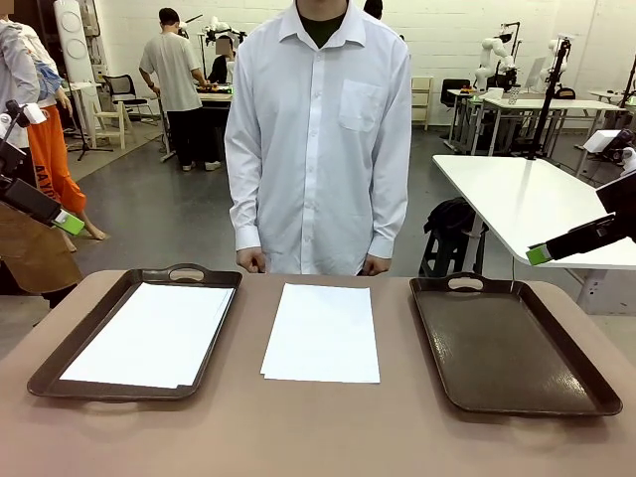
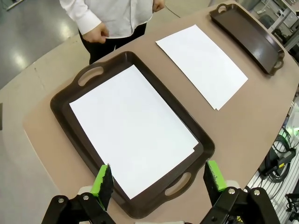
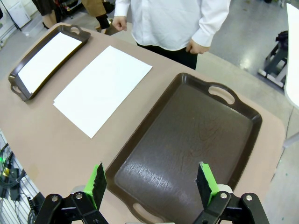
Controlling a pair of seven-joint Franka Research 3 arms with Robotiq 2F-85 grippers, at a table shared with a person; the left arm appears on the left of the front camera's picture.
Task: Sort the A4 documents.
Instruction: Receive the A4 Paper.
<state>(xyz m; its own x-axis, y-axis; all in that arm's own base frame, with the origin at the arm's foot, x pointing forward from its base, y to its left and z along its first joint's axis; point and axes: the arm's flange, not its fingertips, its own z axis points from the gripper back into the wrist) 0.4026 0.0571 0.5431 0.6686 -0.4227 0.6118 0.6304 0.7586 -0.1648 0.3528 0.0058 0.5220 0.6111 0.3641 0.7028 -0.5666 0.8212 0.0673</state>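
A small stack of white A4 documents (image 1: pixel 321 332) lies in the middle of the table (image 1: pixel 298 437), between two dark brown trays. More white sheets (image 1: pixel 151 333) lie in the left tray (image 1: pixel 60 373); the right tray (image 1: pixel 512 343) holds nothing. My left gripper (image 2: pixel 159 179) hangs open high above the left tray's near handle. My right gripper (image 3: pixel 152 182) is open too, high over the near end of the right tray (image 3: pixel 187 140). In the front view one green-tipped finger of each gripper shows at the picture's edges, left (image 1: pixel 68 223) and right (image 1: pixel 540 254), well above the table.
A person in a white shirt (image 1: pixel 318 139) stands at the far edge, hands (image 1: pixel 250 261) resting by the table rim. A white table (image 1: pixel 527 199) stands behind on the right. Bare tabletop runs along the near edge in front of both trays.
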